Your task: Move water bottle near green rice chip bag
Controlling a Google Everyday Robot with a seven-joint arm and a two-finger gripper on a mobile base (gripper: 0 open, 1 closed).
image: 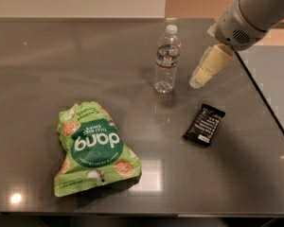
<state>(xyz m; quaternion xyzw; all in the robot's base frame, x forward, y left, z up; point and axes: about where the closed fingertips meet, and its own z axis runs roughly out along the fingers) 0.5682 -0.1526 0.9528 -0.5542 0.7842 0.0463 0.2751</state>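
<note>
The water bottle point(166, 58) stands upright near the far middle of the dark table: clear ribbed plastic, white cap, white, red and blue label band. The green rice chip bag point(92, 146) lies flat toward the front left, with a dark green "dang" circle. My gripper point(199, 81), with cream-coloured fingers, hangs from the grey arm at the upper right. It is just to the right of the bottle, apart from it, at about the bottle's lower half.
A small black wrapped bar point(204, 124) lies on the table in front of and right of the bottle. The table's right edge point(267, 103) runs diagonally close behind the gripper. A light wall stands beyond the table's far edge.
</note>
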